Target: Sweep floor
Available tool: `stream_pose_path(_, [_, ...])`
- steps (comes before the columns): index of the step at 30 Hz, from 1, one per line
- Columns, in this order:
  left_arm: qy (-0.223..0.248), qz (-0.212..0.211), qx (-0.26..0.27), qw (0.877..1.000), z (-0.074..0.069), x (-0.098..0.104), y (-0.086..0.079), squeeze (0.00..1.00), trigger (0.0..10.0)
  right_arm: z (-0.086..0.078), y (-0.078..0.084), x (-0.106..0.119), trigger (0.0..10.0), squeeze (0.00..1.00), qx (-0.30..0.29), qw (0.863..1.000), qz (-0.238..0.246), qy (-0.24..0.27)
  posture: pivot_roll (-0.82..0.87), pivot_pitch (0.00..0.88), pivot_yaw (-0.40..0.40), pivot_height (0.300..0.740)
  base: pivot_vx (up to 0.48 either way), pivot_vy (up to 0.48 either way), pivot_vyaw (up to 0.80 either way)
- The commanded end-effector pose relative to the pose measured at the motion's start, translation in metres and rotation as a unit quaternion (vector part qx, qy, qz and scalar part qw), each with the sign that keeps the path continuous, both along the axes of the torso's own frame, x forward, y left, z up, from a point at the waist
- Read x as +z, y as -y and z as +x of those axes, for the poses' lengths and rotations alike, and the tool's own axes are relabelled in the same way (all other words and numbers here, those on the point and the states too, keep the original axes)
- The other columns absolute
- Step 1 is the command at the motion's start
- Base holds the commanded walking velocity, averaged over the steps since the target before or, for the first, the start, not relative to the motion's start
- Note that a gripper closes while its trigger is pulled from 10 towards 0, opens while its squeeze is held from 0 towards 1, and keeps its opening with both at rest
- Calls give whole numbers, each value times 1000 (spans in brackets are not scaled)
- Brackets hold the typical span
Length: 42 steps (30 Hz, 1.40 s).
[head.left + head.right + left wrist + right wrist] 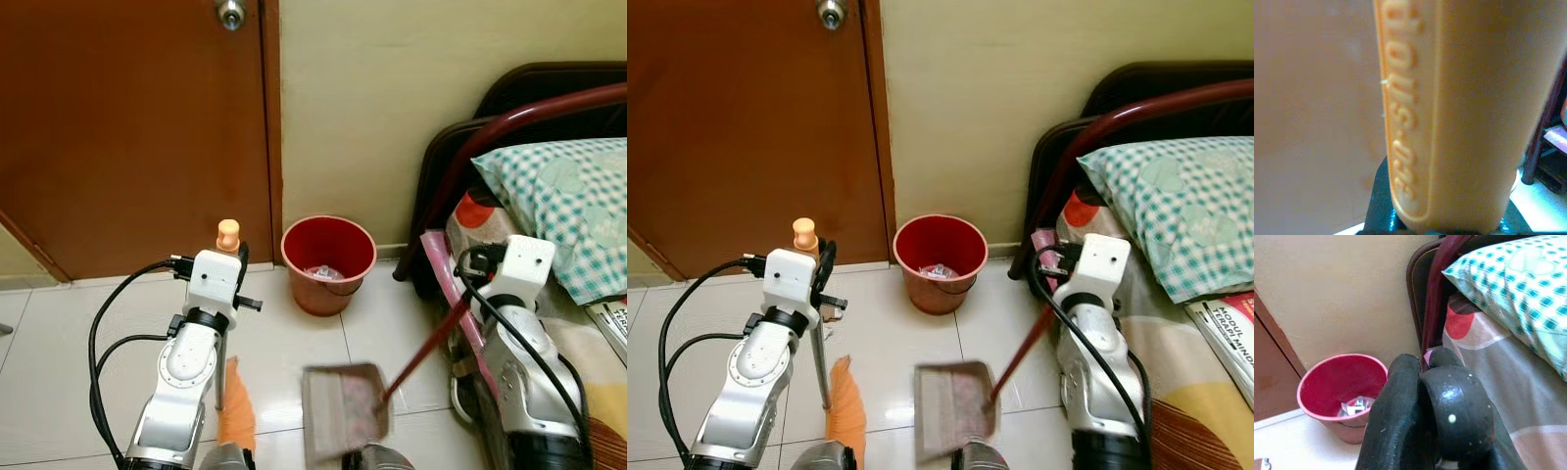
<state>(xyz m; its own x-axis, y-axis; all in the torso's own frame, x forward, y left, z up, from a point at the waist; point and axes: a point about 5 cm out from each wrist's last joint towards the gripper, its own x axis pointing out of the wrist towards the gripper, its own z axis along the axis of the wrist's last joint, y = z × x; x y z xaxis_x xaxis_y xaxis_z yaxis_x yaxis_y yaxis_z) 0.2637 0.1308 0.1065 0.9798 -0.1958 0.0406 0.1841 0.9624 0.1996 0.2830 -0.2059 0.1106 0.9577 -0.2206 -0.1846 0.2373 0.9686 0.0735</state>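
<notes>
Tiled floor (pixel 294 343) by the door: left tool (pixel 227 257) grips broom (pixel 844 411), right tool (pixel 1435 406) clamps dustpan (pixel 955 406) handle (tip into bucket (pixel 328 262) next, probably).

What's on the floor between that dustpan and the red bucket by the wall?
Nothing: in the left eye view, only bare white tile lies between the dustpan and the red bucket. The bucket itself holds a few scraps.
</notes>
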Motion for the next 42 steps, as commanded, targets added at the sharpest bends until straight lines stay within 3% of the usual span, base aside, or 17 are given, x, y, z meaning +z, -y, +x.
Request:
stream_pose_path(1, [-22,-1,2,1000,-1,-7,0,0,10000,4,4,6,10000,0,-11,1000,-11,18,-16,100,-30,740,0,0,0])
stream_pose_path(6, [-24,-1,-3,1000,-1,-8,2,0,10000,7,5,-2,10000,0,-24,999,-48,7,-16,99,-26,740,0,0,0])
stream_pose_path(9, [-21,1,-6,1000,-1,-7,3,0,10000,0,8,-16,10000,0,-46,997,-46,-37,-12,102,-22,740,0,0,0])
stream_pose_path(14, [-23,0,-6,1000,0,-8,3,0,10000,-4,4,-28,10000,0,-29,996,-45,-72,-14,102,-21,740,0,0,0])
stream_pose_path(19, [-22,-2,-9,1000,1,-7,6,0,10000,-18,-3,-55,10000,0,9,987,-36,-156,-22,107,-21,740,0,0,0])
stream_pose_path(25, [-25,-1,-13,1000,1,-8,6,0,10000,-19,-8,-58,10000,0,43,986,-6,-163,-22,107,-21,740,0,0,0])
stream_pose_path(27, [-26,-1,-14,1000,1,-8,7,0,10000,-18,-6,-59,10000,0,82,982,-32,-166,-27,114,-19,740,0,0,0])
stream_pose_path(31, [-24,-3,-14,1000,2,-7,8,0,10000,-16,7,-58,10000,0,93,980,-69,-162,-27,114,-19,740,0,0,0])
stream_pose_path(42, [-23,-4,-13,1000,3,-6,7,0,10000,-17,22,-57,10000,0,109,978,-86,-158,-34,124,-15,740,0,0,0])
